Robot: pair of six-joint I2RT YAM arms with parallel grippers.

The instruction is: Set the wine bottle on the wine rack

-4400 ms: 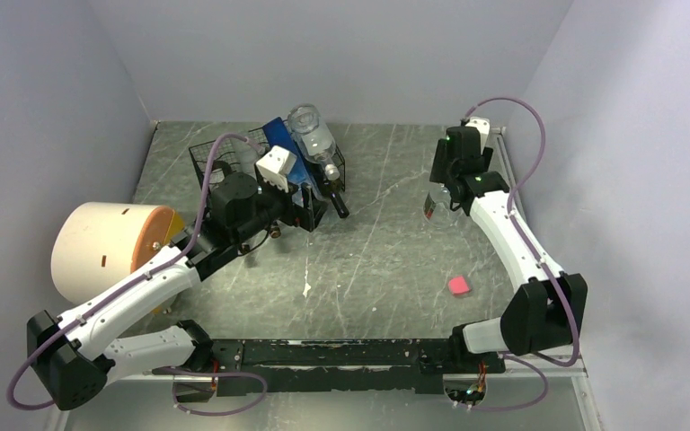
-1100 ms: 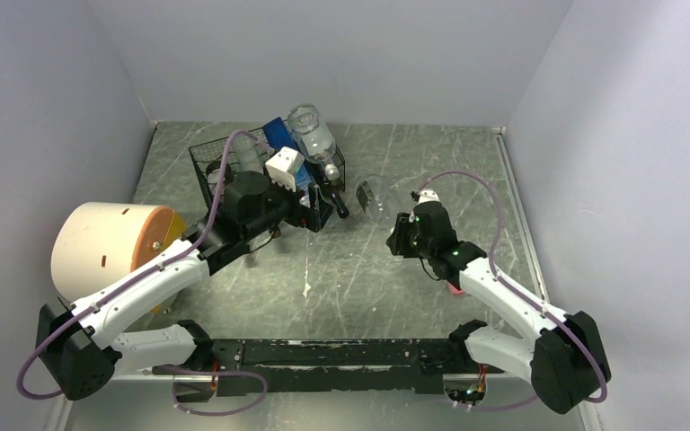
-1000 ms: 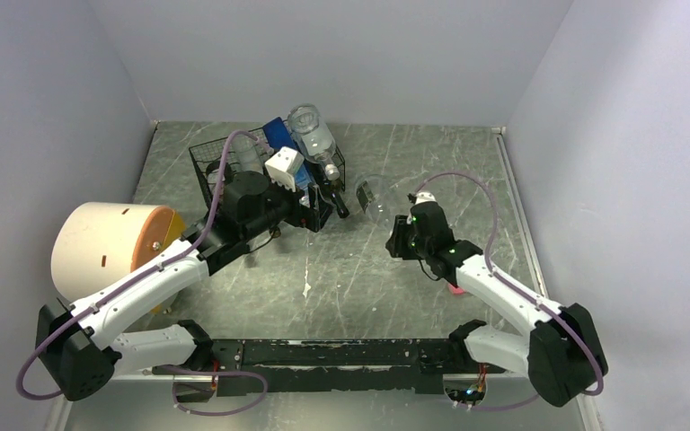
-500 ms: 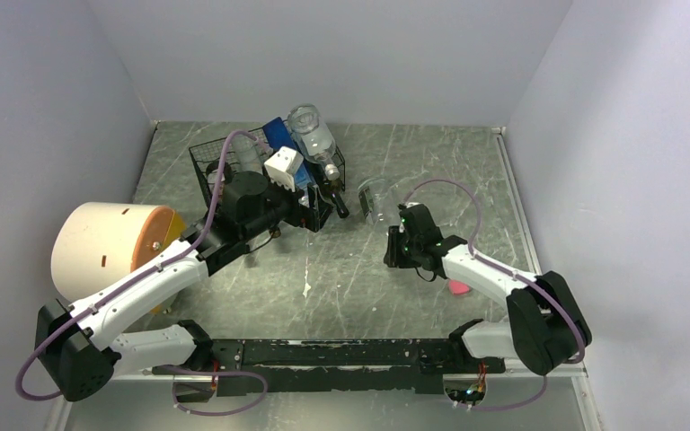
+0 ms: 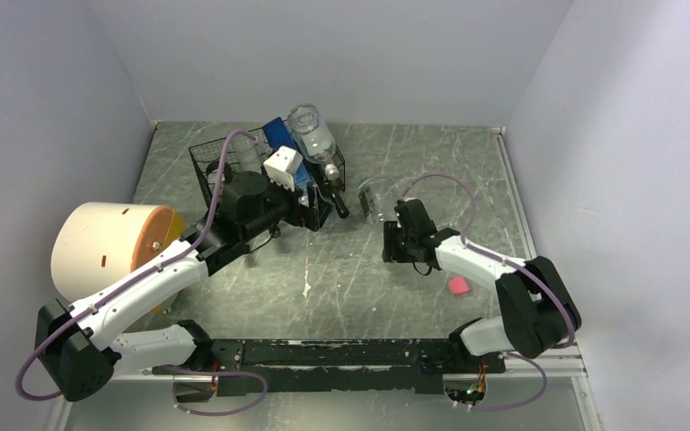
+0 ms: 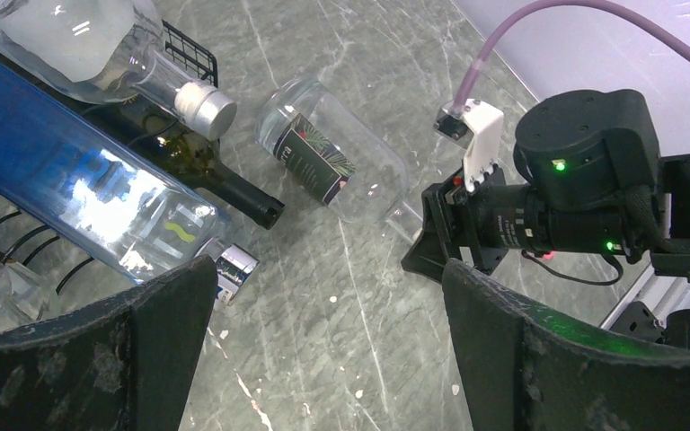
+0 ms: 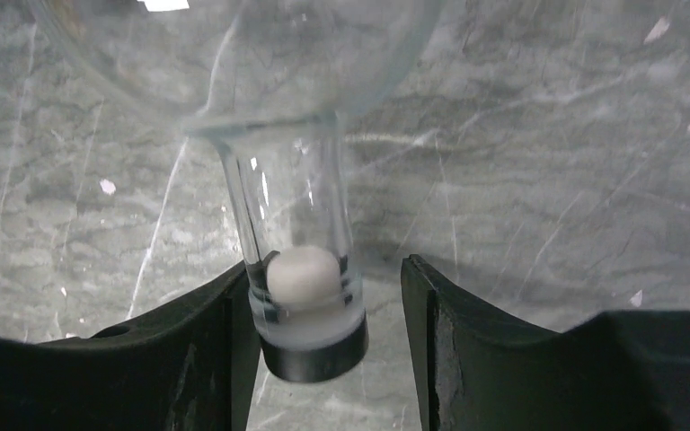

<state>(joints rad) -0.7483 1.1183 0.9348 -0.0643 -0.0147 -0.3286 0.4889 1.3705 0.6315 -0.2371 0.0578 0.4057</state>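
Glass bottle (image 5: 375,197) beside rack (image 5: 199,166), pink block (image 5: 458,285)

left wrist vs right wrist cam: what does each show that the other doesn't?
Left wrist only: the wine rack holding a blue bottle, a dark bottle and a silver-capped clear bottle. It also shows the full body of the labelled wine bottle lying on its side beside the rack, with the right arm next to it.
Right wrist only: the bottle's neck, its capped end between the open fingers of the right gripper, close to one finger with a gap to the other.
Both: that clear bottle and the grey marbled table.
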